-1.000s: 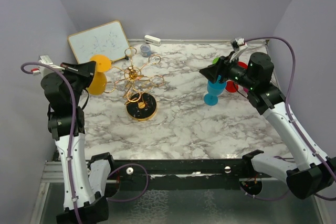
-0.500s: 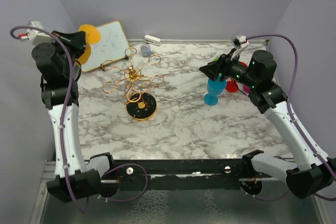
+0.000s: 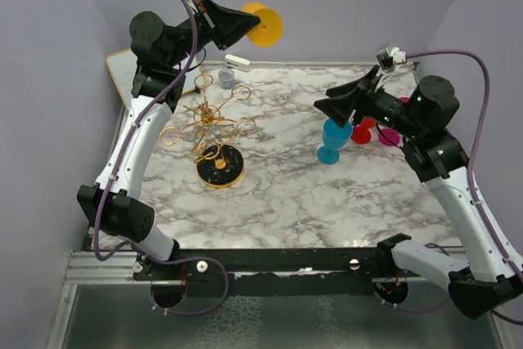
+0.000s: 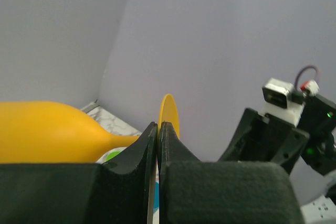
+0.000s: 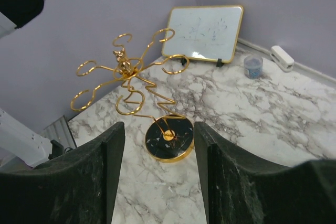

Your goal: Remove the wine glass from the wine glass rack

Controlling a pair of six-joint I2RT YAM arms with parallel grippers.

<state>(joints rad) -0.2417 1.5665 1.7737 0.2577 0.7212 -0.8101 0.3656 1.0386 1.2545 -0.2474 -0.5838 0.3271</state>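
No brand or label can be read anywhere. The only writing is on the whiteboard [image 5: 202, 34], faint coloured scribbles (too pale to make out) inside a gold frame, leaning at the far left corner of the marble table [image 3: 278, 194]. The yellow wine glass [image 4: 52, 132] is off the rack [image 3: 214, 132] and up in the air in front of the back wall, lying on its side, with the left gripper [image 4: 157, 129] clamped on its stem. The left wrist view shows that grip closely: the two dark fingers [image 4: 134, 156] are pressed together on the thin stem, with the bowl to one side and the round foot edge-on to the other. The overhead view shows the foot, a yellow disc past the gripper's tip, with part of the bowl behind it, and the right wrist view catches just a yellow piece of the glass at its top edge. The right gripper [image 5: 158, 129] hangs with its fingers apart and nothing between them, pointing toward the rack, whose gold loops and round black base stand on the table. The overhead view shows what the right wrist view does not: a blue goblet [image 3: 333, 140] upright just beside the right gripper, with a red glass [image 3: 362, 132] and a pink glass [image 3: 388, 135] next to it. A small grey-blue cup [image 5: 253, 66] and a white stapler-like object [image 5: 282, 57] sit near the back edge.
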